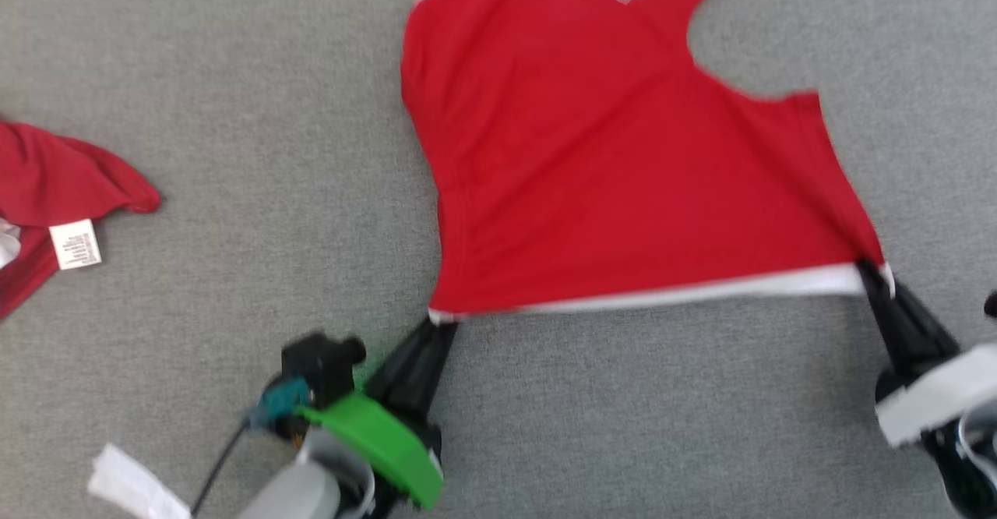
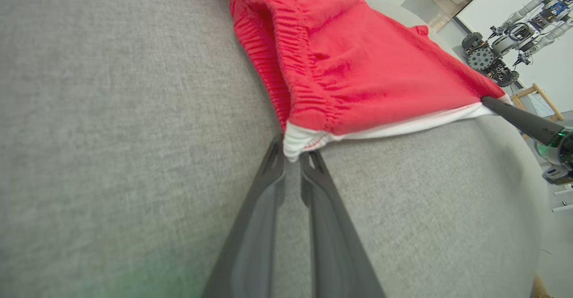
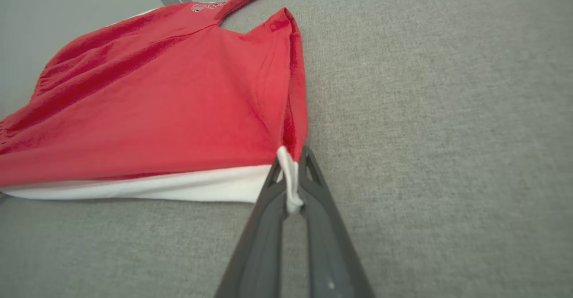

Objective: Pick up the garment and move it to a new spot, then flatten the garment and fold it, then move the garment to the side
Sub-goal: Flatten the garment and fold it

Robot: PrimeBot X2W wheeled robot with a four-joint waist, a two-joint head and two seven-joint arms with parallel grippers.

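Shorts look soft, light, limp; corners best hold. Left gripper (image 1: 438,326) clamped on waistband corner, right gripper (image 1: 871,271) on leg hem corner.

matt red cloth garment (image 1: 592,168), rough grey fabric surface (image 1: 234,114)

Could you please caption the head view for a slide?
The left gripper and right gripper hold the red garment by the two ends of its white side stripe, stretched over the grey surface.
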